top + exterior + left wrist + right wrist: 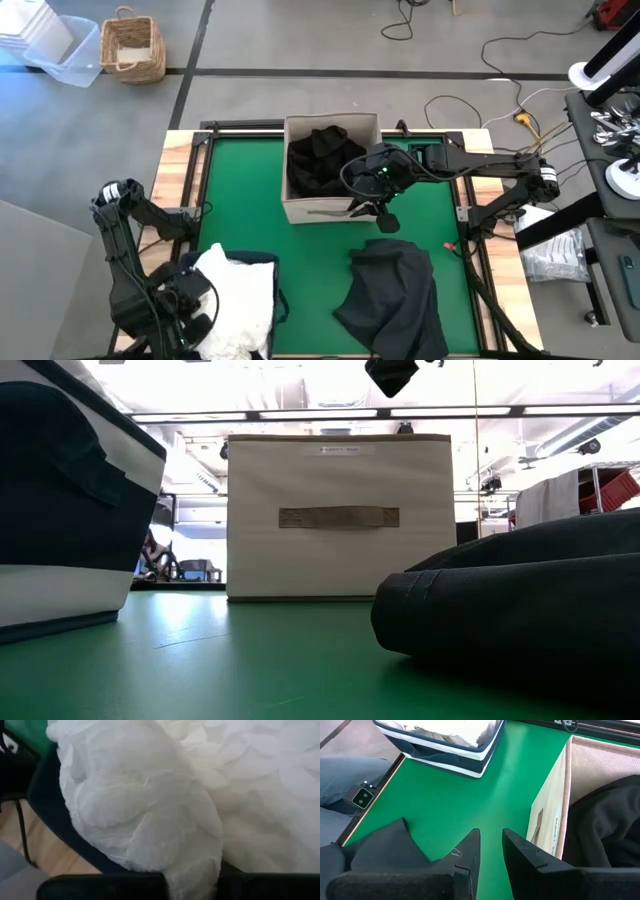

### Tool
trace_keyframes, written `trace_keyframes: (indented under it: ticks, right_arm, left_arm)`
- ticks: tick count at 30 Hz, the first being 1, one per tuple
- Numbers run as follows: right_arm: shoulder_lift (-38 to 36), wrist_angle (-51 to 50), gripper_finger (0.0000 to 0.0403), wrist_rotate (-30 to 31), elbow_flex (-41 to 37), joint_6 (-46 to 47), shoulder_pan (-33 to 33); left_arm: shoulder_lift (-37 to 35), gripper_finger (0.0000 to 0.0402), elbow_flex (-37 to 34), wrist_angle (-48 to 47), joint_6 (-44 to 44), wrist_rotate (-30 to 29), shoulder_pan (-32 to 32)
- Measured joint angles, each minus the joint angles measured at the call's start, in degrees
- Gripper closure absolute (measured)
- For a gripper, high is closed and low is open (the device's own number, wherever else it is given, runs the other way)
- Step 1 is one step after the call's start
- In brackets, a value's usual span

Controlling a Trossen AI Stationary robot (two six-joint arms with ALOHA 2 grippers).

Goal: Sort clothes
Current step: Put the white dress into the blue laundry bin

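With jaws slightly parted and empty, right gripper [491, 851] is held beside beige square fabric box [331, 205]; left gripper jaws closed, over white garments [240, 300].

High view looks straight down on the table [330, 250]; low view sits at mat level facing the box [338, 515], which the right wrist view shares; left wrist close on white clothes [150, 795].

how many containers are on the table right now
2: the beige box at the back middle, holding dark clothes, and the navy bin at the front left, filled with white clothes.
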Motion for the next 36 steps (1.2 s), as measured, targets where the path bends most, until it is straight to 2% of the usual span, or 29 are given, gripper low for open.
trace_keyframes:
  ticks: [3, 9, 16, 26, 36]
  right_arm:
    - [0.00, -0.09, 0.0324, 0.01, 0.02, 0.01, -0.01]
    - [0.00, -0.11, 0.0319, 0.02, 0.02, 0.04, -0.02]
    - [0.00, -0.11, 0.0335, 0.02, 0.01, 0.12, -0.01]
    - [0.00, -0.13, 0.0343, 0.02, 0.02, 0.15, 0.00]
    - [0.00, -0.13, 0.0325, 0.02, 0.02, 0.15, 0.00]
  left_arm:
    - [1.37, 0.0395, 0.36, 0.92, 0.97, 2.53, -0.04]
    - [2.21, 0.0395, 0.60, 6.24, -0.05, 3.64, 0.70]
    - [2.36, 0.0395, 0.62, 7.69, -8.08, 9.79, 1.25]
    - [2.76, 0.0395, 0.62, 8.69, -17.79, 10.08, 2.12]
    - [2.76, 0.0395, 0.60, 10.16, -18.37, 8.66, 3.27]
